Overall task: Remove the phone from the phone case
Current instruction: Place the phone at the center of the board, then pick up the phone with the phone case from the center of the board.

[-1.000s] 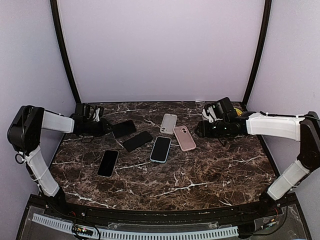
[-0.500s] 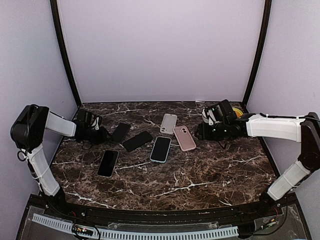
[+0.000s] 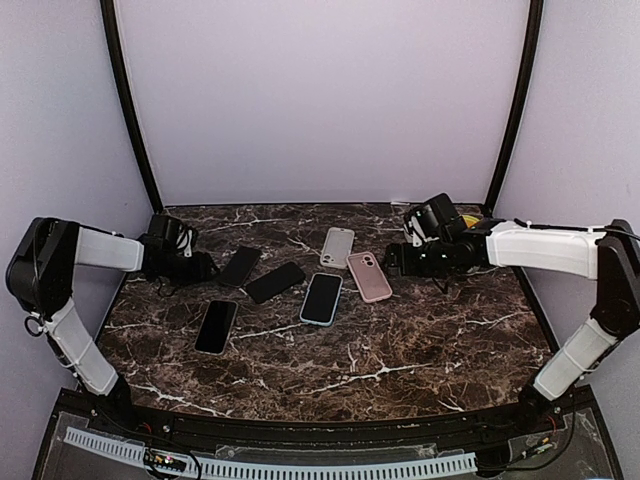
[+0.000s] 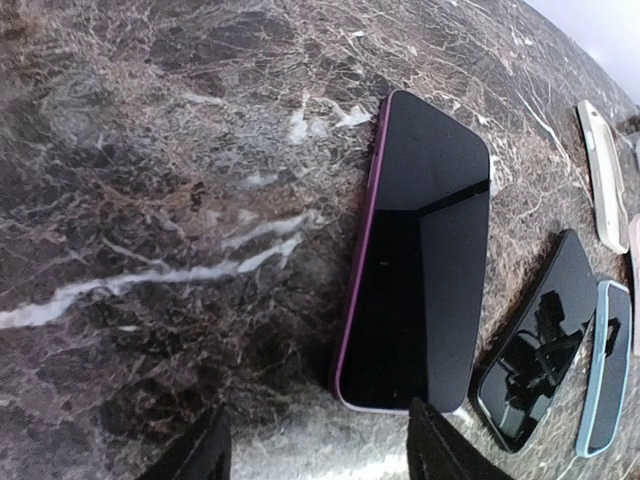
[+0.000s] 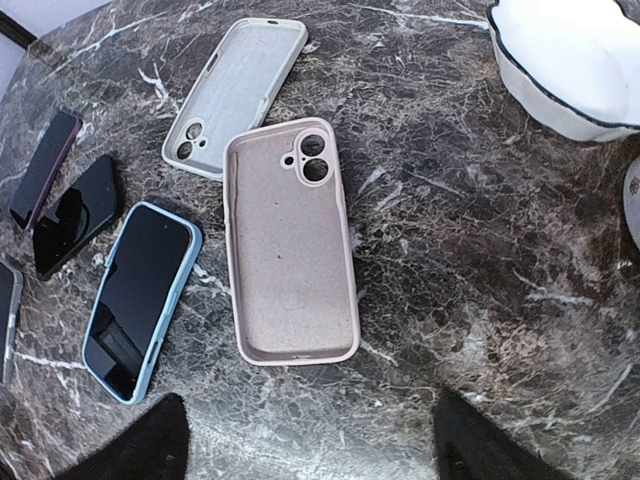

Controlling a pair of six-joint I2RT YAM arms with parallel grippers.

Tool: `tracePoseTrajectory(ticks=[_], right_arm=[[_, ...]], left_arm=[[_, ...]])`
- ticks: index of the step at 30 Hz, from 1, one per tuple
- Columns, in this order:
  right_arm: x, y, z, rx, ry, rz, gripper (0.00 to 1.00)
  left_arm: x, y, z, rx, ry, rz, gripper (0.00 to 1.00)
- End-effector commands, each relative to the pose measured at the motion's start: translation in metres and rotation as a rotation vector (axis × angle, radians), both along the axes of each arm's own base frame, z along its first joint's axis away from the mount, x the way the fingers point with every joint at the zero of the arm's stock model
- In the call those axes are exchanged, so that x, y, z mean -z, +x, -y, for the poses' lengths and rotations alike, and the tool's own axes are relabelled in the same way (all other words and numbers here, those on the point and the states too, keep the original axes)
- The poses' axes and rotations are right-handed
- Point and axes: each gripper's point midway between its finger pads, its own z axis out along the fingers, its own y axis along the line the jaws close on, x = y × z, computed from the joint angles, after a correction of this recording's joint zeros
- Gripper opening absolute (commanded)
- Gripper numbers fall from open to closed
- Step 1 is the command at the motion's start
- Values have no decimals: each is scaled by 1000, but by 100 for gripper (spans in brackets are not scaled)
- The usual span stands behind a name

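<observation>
A phone in a light blue case (image 3: 321, 298) (image 5: 140, 295) lies screen up mid-table. A purple-edged phone (image 3: 240, 265) (image 4: 420, 250) lies flat just right of my left gripper (image 3: 205, 268) (image 4: 320, 455), which is open with nothing between its fingers; the phone's near end sits just ahead of the fingertips. My right gripper (image 3: 392, 262) (image 5: 310, 440) is open wide over bare marble, just short of an empty pink case (image 3: 369, 276) (image 5: 290, 245). An empty white case (image 3: 337, 246) (image 5: 235, 95) lies behind it.
A bare black phone (image 3: 275, 282) (image 4: 535, 345) lies between the purple-edged and blue-cased ones. Another phone (image 3: 216, 326) lies nearer the front left. A white rounded object with a dark rim (image 5: 570, 60) sits at the back right. Walls close in the table on three sides.
My left gripper has opened, let go of the purple-edged phone and drawn back to the left; that phone now lies flat. My right gripper has opened wider and edged toward the pink case.
</observation>
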Motion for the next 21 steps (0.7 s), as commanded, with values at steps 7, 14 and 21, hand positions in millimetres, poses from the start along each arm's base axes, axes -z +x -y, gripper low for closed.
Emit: tracePoseTrajectory(ticks=[7, 14, 21], right_arm=[[-7, 34, 6, 47, -166, 63, 99], [-12, 48, 7, 112, -137, 35, 99], [-1, 45, 1, 69, -120, -3, 98]], left_arm=[[-30, -75, -1, 15, 244, -56, 98], [-50, -121, -6, -33, 188, -34, 99], [-35, -154, 21, 87, 150, -181, 99]])
